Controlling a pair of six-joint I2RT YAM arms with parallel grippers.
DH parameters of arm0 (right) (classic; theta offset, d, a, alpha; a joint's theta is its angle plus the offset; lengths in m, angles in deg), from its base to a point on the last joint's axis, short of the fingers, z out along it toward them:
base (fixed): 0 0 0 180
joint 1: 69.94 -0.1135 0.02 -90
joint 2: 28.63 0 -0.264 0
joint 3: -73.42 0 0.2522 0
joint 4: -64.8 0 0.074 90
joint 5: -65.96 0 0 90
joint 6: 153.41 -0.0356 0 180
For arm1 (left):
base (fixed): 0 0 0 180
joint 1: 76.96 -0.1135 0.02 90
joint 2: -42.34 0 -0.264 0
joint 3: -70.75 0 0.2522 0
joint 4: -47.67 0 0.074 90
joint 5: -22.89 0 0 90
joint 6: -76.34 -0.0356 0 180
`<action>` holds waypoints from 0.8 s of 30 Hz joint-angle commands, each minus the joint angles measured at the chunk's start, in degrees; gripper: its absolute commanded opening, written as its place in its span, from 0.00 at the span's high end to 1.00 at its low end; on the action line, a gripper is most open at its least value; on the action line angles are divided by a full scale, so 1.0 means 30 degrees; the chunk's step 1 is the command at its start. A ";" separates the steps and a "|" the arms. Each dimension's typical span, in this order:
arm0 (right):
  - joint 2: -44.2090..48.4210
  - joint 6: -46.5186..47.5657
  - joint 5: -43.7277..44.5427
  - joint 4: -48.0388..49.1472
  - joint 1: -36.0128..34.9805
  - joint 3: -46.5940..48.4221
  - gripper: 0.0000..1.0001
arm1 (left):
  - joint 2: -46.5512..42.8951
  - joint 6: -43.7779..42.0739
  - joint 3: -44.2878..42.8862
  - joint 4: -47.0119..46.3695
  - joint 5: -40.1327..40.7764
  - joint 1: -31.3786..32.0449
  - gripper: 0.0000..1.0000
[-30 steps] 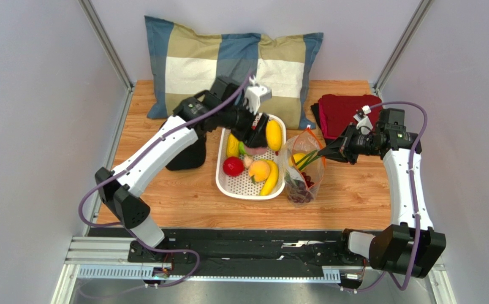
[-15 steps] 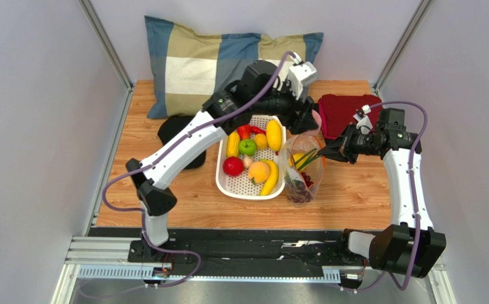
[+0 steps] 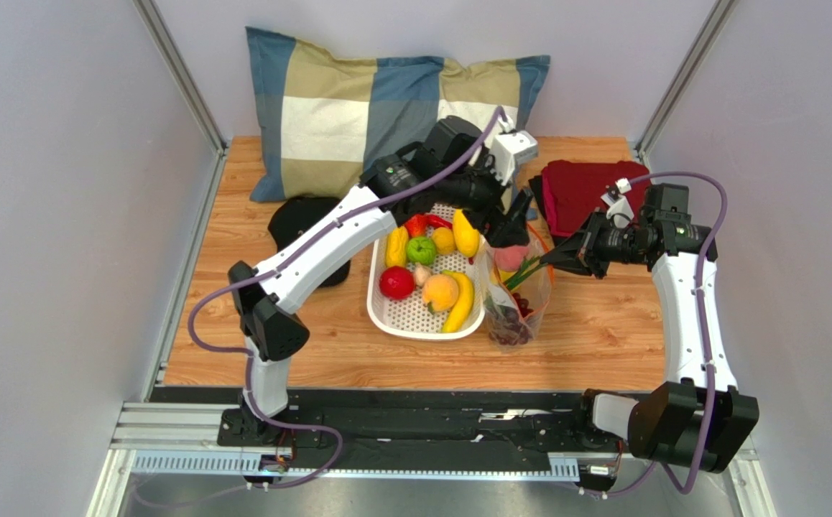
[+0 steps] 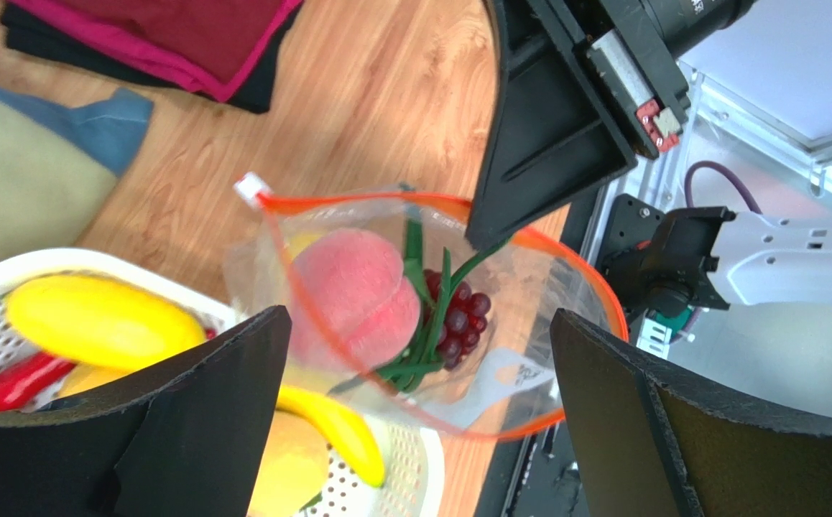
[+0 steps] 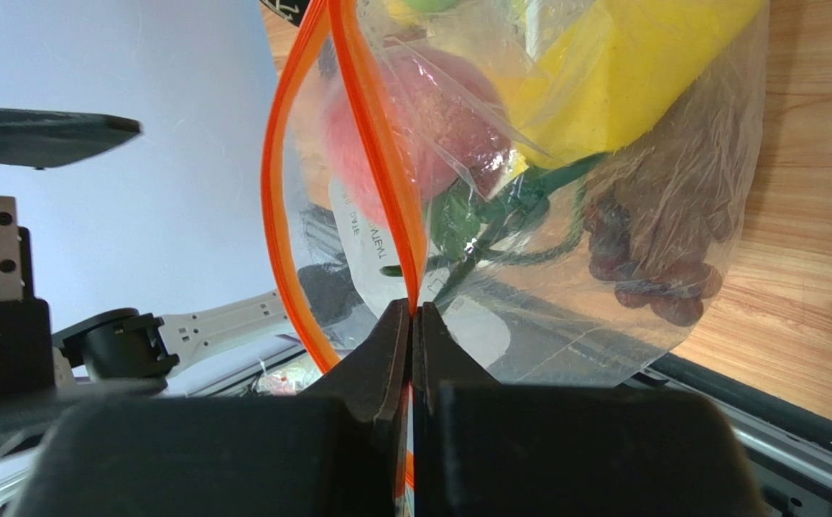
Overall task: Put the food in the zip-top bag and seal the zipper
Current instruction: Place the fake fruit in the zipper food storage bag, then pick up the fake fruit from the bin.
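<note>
Pinching the orange zipper [image 5: 269,194], the right gripper [image 5: 412,315] props the bag [image 3: 520,312] open beside the basket [image 3: 423,315]; the left gripper [image 4: 418,323], spread wide and empty above the peach [image 4: 350,296] inside, should lift straight clear.

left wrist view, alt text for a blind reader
The open left gripper hovers over a clear zip-top bag with an orange-red rim, containing a pink peach, green scallions and dark purple grapes. The right gripper pinches its rim; a white perforated basket lies left.

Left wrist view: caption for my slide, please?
Open left claw over the zip-top bag, pink peach inside with scallions and grapes.
</note>
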 commanded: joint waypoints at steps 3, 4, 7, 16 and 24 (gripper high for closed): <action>0.0299 0.0139 -0.0445 0.0334 -0.0080 0.0842 1.00 | -0.5873 -0.2090 0.5051 -0.0361 -0.0064 -0.2882 0.01; 0.0299 0.0139 -0.0474 0.0304 -0.0080 0.0871 1.00 | -0.6371 -0.3138 0.7209 -0.0363 0.0083 -0.3148 0.01; 0.0241 0.0168 -0.0445 0.0304 -0.0080 0.0900 1.00 | -0.7896 -0.5219 1.1167 -0.0509 0.0289 -0.3502 0.01; 0.0182 0.0549 -0.0270 0.0070 -0.0080 0.1017 1.00 | -0.7552 -0.7801 1.6899 -0.5430 -0.0735 -0.3473 0.05; -0.0023 0.0813 -0.0181 -0.0106 -0.0080 0.1223 1.00 | -0.2981 -0.9181 1.5288 -0.5901 0.0347 -0.2596 0.02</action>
